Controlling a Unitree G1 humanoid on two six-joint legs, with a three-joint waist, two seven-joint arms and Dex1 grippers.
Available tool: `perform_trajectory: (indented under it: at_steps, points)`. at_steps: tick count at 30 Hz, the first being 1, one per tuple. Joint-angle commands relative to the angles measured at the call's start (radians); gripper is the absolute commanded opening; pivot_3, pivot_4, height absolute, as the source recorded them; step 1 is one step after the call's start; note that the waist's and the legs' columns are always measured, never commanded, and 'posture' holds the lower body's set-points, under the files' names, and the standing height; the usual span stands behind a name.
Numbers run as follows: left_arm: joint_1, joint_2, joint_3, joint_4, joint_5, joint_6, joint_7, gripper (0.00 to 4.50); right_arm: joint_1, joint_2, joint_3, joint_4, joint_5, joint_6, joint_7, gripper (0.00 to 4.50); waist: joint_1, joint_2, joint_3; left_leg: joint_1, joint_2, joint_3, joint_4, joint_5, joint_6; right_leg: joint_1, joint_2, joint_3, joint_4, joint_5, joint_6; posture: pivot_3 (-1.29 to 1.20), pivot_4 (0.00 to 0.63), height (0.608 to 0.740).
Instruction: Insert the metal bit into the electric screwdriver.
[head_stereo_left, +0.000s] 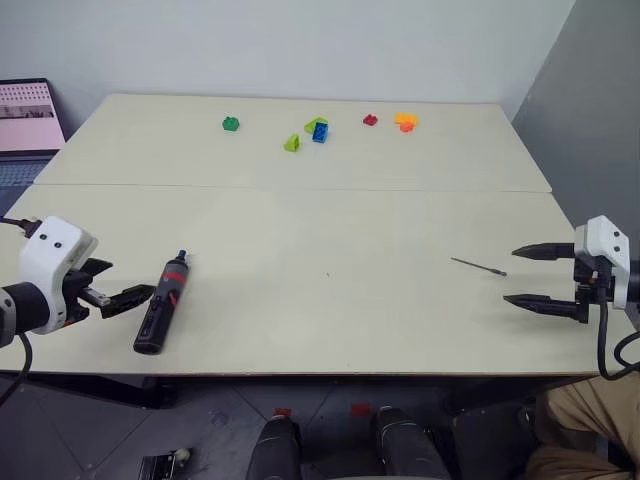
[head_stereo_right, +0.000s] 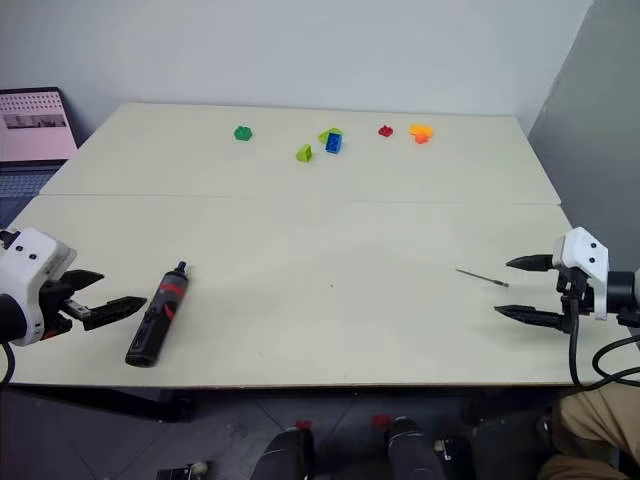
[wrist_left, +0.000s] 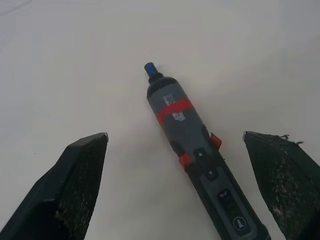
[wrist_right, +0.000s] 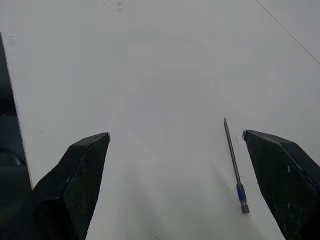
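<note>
Left gripper (head_stereo_left: 118, 296): fingers spread wide, holding nothing, low over the table near its front left edge.
Electric screwdriver (head_stereo_left: 162, 304): lies flat just beside the left fingertips, on the side toward the table's middle; in the left wrist view its body runs between the two open fingers (wrist_left: 75, 185), the blue-tipped chuck pointing away from the gripper.
Right gripper (head_stereo_left: 528, 275): fingers wide apart, empty, hovering at the table's right edge.
Metal bit (head_stereo_left: 478, 265): lies flat just ahead of the right fingertips, apart from them; in the right wrist view it sits close to one finger (wrist_right: 280, 170) rather than centred in the gap.
Table (head_stereo_left: 330, 220): pale top; a scatter of coloured toy bricks (head_stereo_left: 318, 130) far beyond both grippers, well apart from the work.
Step in hand: approach to both pickups, judged from open jaws set near each item; nothing grasped yet.
Next move calls for: the left to lower and close round the screwdriver body; the right to shift until the thin bit is centred, then pinch it low against the tabletop.
</note>
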Motion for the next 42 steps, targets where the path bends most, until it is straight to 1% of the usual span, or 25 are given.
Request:
perform_trajectory:
  at_steps: [1, 4, 7, 11, 12, 15, 18, 22, 29, 34, 39, 42]
  points:
    - [-0.088, 0.032, -0.039, -0.005, -0.019, 0.096, 0.042, 4.49, -0.061, 0.013, 0.001, -0.068, 0.054, 0.032, 0.012, 4.5, -0.001, 0.0, 0.0, 0.0, 0.0, 0.0, 0.0, 0.0, 0.0, 0.0, 0.0, 0.0, 0.0, 0.0, 0.0, 0.0, 0.15, 0.74]
    - [-0.128, 0.075, -0.117, -0.008, 0.024, 0.084, 0.066, 4.49, -0.105, 0.026, 0.035, -0.096, 0.062, 0.036, 0.031, 4.5, -0.003, 0.0, 0.0, 0.002, 0.0, 0.0, 0.0, 0.0, 0.0, 0.001, 0.0, 0.001, 0.001, 0.0, 0.0, 0.0, 0.15, 0.74]
    - [-0.267, 0.016, -0.141, 0.076, -0.011, 0.199, 0.133, 4.49, -0.164, 0.057, 0.06, -0.131, 0.112, 0.079, 0.044, 4.5, -0.003, 0.0, 0.0, 0.002, 0.0, 0.0, 0.0, 0.0, 0.0, 0.001, 0.0, 0.0, 0.001, 0.0, 0.0, 0.0, 0.15, 0.74]
    - [-0.375, -0.031, -0.185, 0.142, -0.012, 0.287, 0.183, 4.49, -0.242, 0.107, 0.08, -0.16, 0.178, 0.15, 0.041, 4.5, -0.002, 0.0, 0.0, 0.002, 0.0, -0.001, 0.0, 0.0, 0.0, 0.001, 0.001, 0.0, 0.002, 0.0, 0.0, 0.0, 0.15, 0.74]
    - [-0.382, -0.025, -0.224, 0.146, 0.012, 0.281, 0.198, 4.49, -0.263, 0.119, 0.084, -0.164, 0.198, 0.171, 0.042, 4.5, -0.003, 0.0, 0.0, 0.002, 0.0, -0.001, 0.0, 0.0, 0.0, 0.001, 0.001, 0.0, 0.002, 0.0, 0.001, 0.0, 0.15, 0.74]
    - [-0.433, -0.043, -0.272, 0.176, 0.018, 0.326, 0.228, 4.49, -0.3, 0.14, 0.108, -0.158, 0.199, 0.183, 0.055, 4.5, -0.002, -0.001, 0.0, 0.001, 0.0, -0.002, 0.0, 0.0, 0.0, 0.001, 0.002, 0.0, 0.003, 0.002, 0.004, 0.0, 0.15, 0.74]
    - [-0.468, -0.065, -0.292, 0.175, 0.007, 0.397, 0.251, 4.49, -0.322, 0.155, 0.123, -0.156, 0.213, 0.199, 0.069, 4.5, -0.002, -0.001, 0.0, 0.001, 0.0, -0.002, 0.0, 0.0, 0.0, 0.001, 0.002, -0.001, 0.003, 0.002, 0.003, 0.0, 0.15, 0.74]
    - [-0.465, -0.053, -0.321, 0.172, 0.004, 0.405, 0.235, 4.49, -0.358, 0.184, 0.117, -0.143, 0.234, 0.212, 0.065, 4.5, -0.002, -0.001, 0.0, 0.001, 0.0, -0.003, 0.0, 0.0, 0.0, 0.001, 0.002, -0.001, 0.002, 0.002, 0.004, 0.0, 0.15, 0.74]
    - [-0.54, -0.064, -0.351, 0.233, 0.01, 0.436, 0.245, 4.49, -0.371, 0.204, 0.12, -0.151, 0.245, 0.222, 0.056, 4.5, 0.0, -0.001, 0.0, 0.001, 0.0, -0.003, 0.0, 0.0, 0.0, 0.001, 0.002, -0.001, 0.003, 0.002, 0.004, 0.0, 0.15, 0.74]
    - [-0.619, -0.066, -0.413, 0.283, 0.016, 0.5, 0.251, 4.49, -0.358, 0.208, 0.13, -0.154, 0.232, 0.209, 0.06, 4.5, -0.001, -0.001, 0.0, 0.001, 0.0, -0.003, 0.0, 0.0, 0.0, 0.001, 0.002, -0.001, 0.003, 0.002, 0.004, 0.0, 0.15, 0.74]
    - [-0.72, -0.078, -0.477, 0.375, 0.021, 0.566, 0.255, 4.49, -0.354, 0.211, 0.141, -0.156, 0.224, 0.202, 0.066, 4.5, -0.001, -0.001, 0.0, 0.0, 0.0, -0.004, 0.0, 0.0, 0.0, 0.001, 0.002, -0.001, 0.003, 0.002, 0.005, 0.0, 0.15, 0.74]
    - [-0.765, -0.075, -0.529, 0.441, 0.033, 0.57, 0.249, 4.49, -0.351, 0.212, 0.146, -0.161, 0.221, 0.201, 0.071, 4.5, -0.001, -0.001, 0.0, 0.0, 0.0, -0.004, 0.0, 0.0, 0.0, 0.001, 0.003, -0.001, 0.003, 0.003, 0.005, 0.0, 0.15, 0.74]
